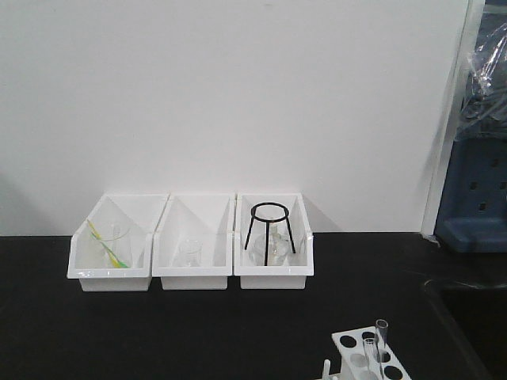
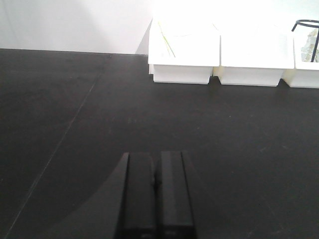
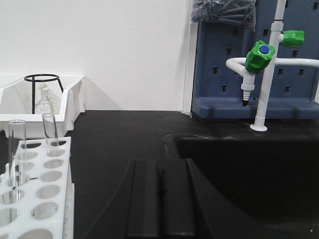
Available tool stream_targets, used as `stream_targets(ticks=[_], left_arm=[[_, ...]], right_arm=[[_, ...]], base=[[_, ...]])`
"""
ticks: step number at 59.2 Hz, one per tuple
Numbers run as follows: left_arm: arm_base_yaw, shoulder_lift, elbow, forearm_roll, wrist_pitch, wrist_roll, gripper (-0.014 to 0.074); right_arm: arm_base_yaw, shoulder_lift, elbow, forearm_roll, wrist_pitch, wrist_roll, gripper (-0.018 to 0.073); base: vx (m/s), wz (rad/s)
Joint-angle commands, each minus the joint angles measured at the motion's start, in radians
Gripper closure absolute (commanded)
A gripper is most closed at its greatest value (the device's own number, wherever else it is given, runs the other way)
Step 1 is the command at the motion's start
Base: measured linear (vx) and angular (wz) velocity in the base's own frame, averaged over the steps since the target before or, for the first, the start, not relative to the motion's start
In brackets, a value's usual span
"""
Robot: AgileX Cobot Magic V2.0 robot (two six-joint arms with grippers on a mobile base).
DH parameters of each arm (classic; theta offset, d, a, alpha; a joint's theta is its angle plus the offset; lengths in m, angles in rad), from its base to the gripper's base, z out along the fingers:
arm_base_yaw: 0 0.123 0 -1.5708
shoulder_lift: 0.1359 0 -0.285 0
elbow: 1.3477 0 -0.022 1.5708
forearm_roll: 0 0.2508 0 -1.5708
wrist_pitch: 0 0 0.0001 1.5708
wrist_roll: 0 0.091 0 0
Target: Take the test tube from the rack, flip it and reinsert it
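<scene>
The white rack (image 1: 355, 348) stands at the front right of the black bench, also showing in the right wrist view as a white rack (image 3: 47, 189) at the left edge. Two clear test tubes stand upright in it, open rims up: one test tube (image 3: 17, 152) nearer, another test tube (image 3: 50, 131) behind; the front view shows the same test tubes (image 1: 382, 339) side by side. My right gripper (image 3: 159, 167) is shut and empty, low over the bench to the right of the rack. My left gripper (image 2: 156, 162) is shut and empty over bare bench, far left of the rack.
Three white bins (image 1: 192, 269) line the back wall; the right bin holds a black tripod stand (image 1: 270, 226) over a flask. A sunken black sink (image 3: 249, 174) lies right of my right gripper, with a green-capped faucet (image 3: 259, 57) and blue pegboard (image 3: 234, 64) behind.
</scene>
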Motion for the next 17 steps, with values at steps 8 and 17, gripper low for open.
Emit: stream_targets(ticks=[8,17], left_arm=[[-0.004,-0.01,0.002,-0.005,-0.082,0.0,0.0603],[-0.004,-0.01,0.002,-0.005,-0.082,0.0,0.0603]], right_arm=[[-0.008,-0.012,0.001,-0.009,-0.078,0.0,0.0568],[-0.008,-0.012,0.001,-0.009,-0.078,0.0,0.0568]], base=[[0.0,0.0],[0.0,0.0]])
